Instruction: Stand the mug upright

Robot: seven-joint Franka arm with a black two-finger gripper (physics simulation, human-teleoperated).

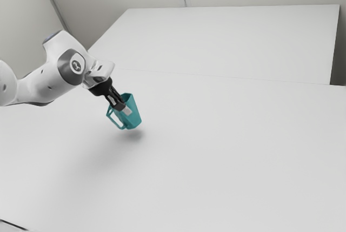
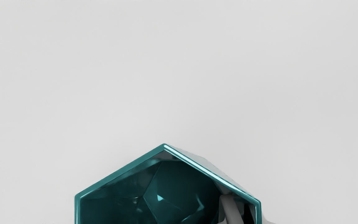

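Exterior view: hand [image 1: 125, 108] clamped on teal mug [image 1: 134, 118] by its wall; mug tilted, just abv tbl [image 1: 227, 145].

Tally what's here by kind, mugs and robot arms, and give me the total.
Mugs: 1, the teal one
Robot arms: 1, the white one
Total: 2

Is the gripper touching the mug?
Touching: in the exterior view the gripper pinches the tilted mug by its wall; the wrist view shows one finger inside.
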